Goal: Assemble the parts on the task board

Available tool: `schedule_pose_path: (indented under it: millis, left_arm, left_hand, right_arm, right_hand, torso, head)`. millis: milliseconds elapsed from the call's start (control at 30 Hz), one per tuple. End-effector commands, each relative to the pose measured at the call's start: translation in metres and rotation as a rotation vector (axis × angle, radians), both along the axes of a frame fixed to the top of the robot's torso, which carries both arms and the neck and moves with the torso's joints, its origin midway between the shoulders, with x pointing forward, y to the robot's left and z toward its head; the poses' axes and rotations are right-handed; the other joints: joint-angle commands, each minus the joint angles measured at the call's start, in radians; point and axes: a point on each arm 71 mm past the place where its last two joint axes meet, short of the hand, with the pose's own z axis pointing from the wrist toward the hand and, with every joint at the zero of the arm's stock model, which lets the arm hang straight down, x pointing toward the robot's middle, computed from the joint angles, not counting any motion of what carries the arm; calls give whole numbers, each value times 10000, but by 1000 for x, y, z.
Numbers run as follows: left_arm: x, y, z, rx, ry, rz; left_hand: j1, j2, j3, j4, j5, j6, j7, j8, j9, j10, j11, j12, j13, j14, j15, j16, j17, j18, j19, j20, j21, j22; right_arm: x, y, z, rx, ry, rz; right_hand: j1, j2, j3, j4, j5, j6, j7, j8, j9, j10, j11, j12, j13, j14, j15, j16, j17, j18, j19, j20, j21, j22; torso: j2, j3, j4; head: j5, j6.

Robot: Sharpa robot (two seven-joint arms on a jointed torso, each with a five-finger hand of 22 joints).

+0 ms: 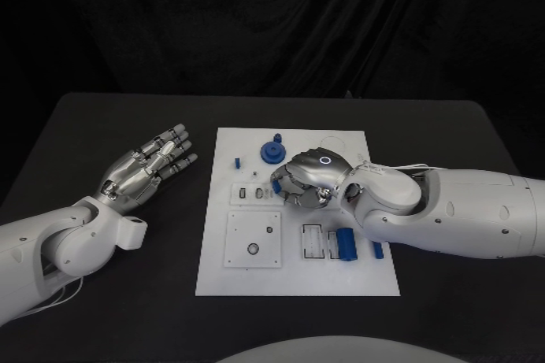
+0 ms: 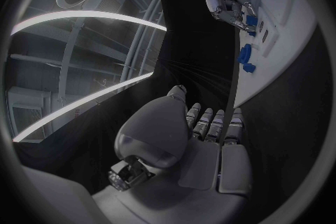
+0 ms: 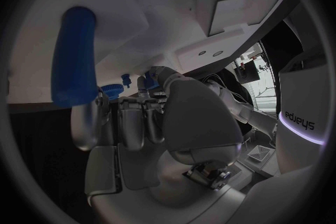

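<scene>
On the black bench [image 1: 113, 300] lies the flat white rectangular task board [image 1: 298, 280], its long side running away from the robot. The left silver many-fingered hand [image 1: 148, 168] hovers over the bare bench just beside the board's left edge, palm sideways, fingers stretched out and slightly apart, holding nothing; the left wrist view shows the same flat palm [image 2: 185, 140] with straight fingers. The right silver hand [image 1: 305, 180] is over the middle of the board, knuckles up and fingers curled downward. Whether it grips a part I cannot tell: the right wrist view shows its fingers [image 3: 133, 123] bent toward the board close to small blue pieces, but no clear pinch. Near the board's far edge stands a round blue gear-like part [image 1: 274, 150], with a small blue peg [image 1: 238, 162] to its left. Toward the near right of the board lie a short blue cylinder [image 1: 346, 242] and a thin blue bar [image 1: 377, 249], side by side beneath the right forearm.
</scene>
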Motion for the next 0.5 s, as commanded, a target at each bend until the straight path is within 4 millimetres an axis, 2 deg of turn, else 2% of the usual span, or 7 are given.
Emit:
schedule_pose_path:
  millis: [33, 100, 233, 400, 500]
  left_arm:
    - [-1, 0, 5, -521, -547, -29]
    - [-1, 0, 4, -520, -546, -27]
    - [-1, 0, 4, -517, -545, -21]
    - [-1, 0, 4, -515, -542, -15]
    - [-1, 1, 4, -516, -547, -6]
  left_hand:
    - [112, 13, 66, 13, 45, -45, -3, 36, 11, -79, -15, 27, -11, -16, 78, -3, 12, 178, -19, 82, -33, -5]
    - [114, 17, 78, 8, 46, -53, 2, 35, 10, -93, -22, 21, -13, -24, 83, -6, 9, 177, -23, 85, -35, -7]
    - [114, 17, 78, 8, 46, -53, 2, 35, 10, -93, -22, 21, -13, -24, 83, -6, 9, 177, -23, 85, -35, -7]
    - [114, 17, 78, 8, 46, -53, 2, 35, 10, -93, -22, 21, -13, -24, 83, -6, 9, 177, -23, 85, -35, -7]
    - [114, 17, 78, 8, 46, -53, 2, 35, 10, -93, -22, 21, -13, -24, 83, -6, 9, 177, -23, 85, -35, -7]
  right_arm:
    - [0, -1, -5, -372, 214, -157]
    - [0, -1, -5, -400, 234, -154]
    - [0, -1, -5, -419, 248, -132]
    - [-1, 0, -5, -366, 217, -54]
    - [-2, -1, -4, -292, 173, 4]
  right_hand:
    - [-178, 17, -11, -12, -411, -175, -1, -143, -79, 1061, 65, 27, 2631, 1001, 54, -44, 2552, 156, -5, 53, -101, 1899]
    - [-236, -1, -51, -22, -764, -306, -6, -233, -149, 1061, 63, 27, 2631, 997, 56, -55, 2543, 160, -9, 52, -121, 1895]
    - [-290, -18, -124, -56, -1138, -576, -7, -292, -287, 1061, 65, 27, 2631, 992, 59, -69, 2532, 167, -17, 54, -162, 1886]
    - [-286, -19, -209, -132, -1335, -1022, -23, -296, -484, 1061, 56, 27, 2631, 1038, 51, 59, 2634, 128, 71, 48, -9, 1942]
    - [-299, -22, -328, -180, -1571, -1503, -70, -289, -684, 1061, 28, 27, 2631, 1038, 25, 59, 2634, 90, 159, 34, 156, 1998]
  torso:
    - [3, 1, 1]
    - [3, 1, 1]
    - [2, 1, 1]
    - [1, 6, 1]
    - [-2, 3, -3]
  head:
    - [-5, 48]
    - [-5, 48]
    - [-14, 35]
    - [-12, 28]
    - [2, 26]
